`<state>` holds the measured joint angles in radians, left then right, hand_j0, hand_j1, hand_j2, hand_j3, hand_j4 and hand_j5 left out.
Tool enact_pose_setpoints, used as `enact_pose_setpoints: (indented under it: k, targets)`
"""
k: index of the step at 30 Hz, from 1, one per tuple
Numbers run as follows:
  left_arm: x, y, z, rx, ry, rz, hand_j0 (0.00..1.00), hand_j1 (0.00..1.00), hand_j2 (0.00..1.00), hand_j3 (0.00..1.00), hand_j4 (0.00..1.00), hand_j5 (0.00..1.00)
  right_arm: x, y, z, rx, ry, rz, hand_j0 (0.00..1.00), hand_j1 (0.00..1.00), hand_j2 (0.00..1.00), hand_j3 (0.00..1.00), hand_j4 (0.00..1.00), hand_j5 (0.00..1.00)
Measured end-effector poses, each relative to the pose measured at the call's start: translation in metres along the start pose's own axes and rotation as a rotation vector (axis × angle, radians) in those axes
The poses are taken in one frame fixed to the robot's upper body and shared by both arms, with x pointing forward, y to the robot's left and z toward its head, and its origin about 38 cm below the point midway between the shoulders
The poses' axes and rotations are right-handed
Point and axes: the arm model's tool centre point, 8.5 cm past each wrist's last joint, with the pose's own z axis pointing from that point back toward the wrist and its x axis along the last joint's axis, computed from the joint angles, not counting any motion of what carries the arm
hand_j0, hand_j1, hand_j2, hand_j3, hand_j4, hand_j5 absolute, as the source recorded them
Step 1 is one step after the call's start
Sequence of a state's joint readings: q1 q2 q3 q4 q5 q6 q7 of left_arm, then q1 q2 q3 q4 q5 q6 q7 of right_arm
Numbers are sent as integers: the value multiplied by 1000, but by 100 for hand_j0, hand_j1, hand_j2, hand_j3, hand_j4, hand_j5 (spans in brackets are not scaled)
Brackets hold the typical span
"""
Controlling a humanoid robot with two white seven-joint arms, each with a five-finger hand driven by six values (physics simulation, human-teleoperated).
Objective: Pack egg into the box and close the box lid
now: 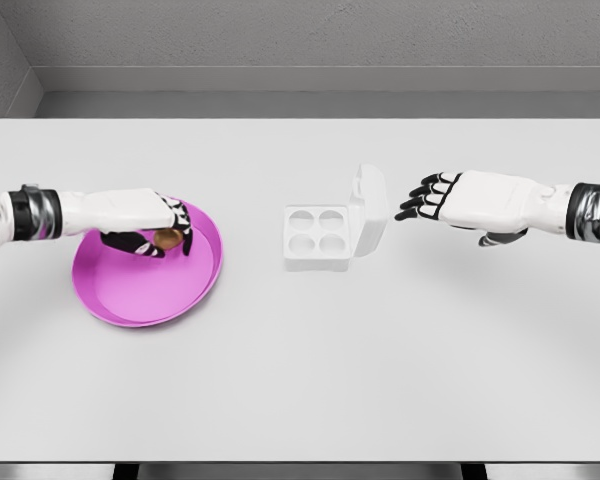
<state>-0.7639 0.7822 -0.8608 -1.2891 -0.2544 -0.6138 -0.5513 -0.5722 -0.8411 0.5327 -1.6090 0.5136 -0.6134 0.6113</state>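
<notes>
While the left hand (145, 222) curls its fingers around the brown egg (166, 238) over the pink plate (130, 300), the egg carton (318, 238) lies well off past its fingertips, lid up, cups empty. Right hand (460, 200) hovers just beyond the lid, fingers loosely extended, holding nothing; it's nearer for closing.

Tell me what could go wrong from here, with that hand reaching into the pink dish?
1. The left hand has its fingers only loosely curled around the small brown egg over the round pink plastic plate; it might slip when lifted.
2. The white four-cup egg box has narrow cups, so the egg may miss.
3. The right hand hovers beside the open lid and could nudge the box.
</notes>
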Motion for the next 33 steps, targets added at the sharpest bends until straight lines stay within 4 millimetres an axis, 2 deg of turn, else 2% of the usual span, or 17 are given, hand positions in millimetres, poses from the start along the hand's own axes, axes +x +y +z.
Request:
enact_pose_setpoints:
  k: [9, 22, 26, 30, 33]
  targets:
    - [24, 36, -22, 64, -78, -63, 44, 44, 44, 44, 44, 44, 0, 0, 0, 0, 0, 0, 100, 100, 100, 100, 100, 100]
    - [60, 58, -75, 110, -199, -82, 42, 42, 42, 42, 42, 42, 0, 0, 0, 0, 0, 0, 100, 100, 100, 100, 100, 100]
    - [67, 64, -99, 104, -219, -74, 42, 42, 42, 42, 42, 42, 0, 0, 0, 0, 0, 0, 100, 100, 100, 100, 100, 100]
    - [71, 63, -126, 85, -226, -54, 42, 42, 42, 42, 42, 42, 0, 0, 0, 0, 0, 0, 100, 100, 100, 100, 100, 100]
    - [70, 59, -139, 73, -220, -28, 42, 42, 42, 42, 42, 42, 0, 0, 0, -1, -1, 0, 100, 100, 100, 100, 100, 100]
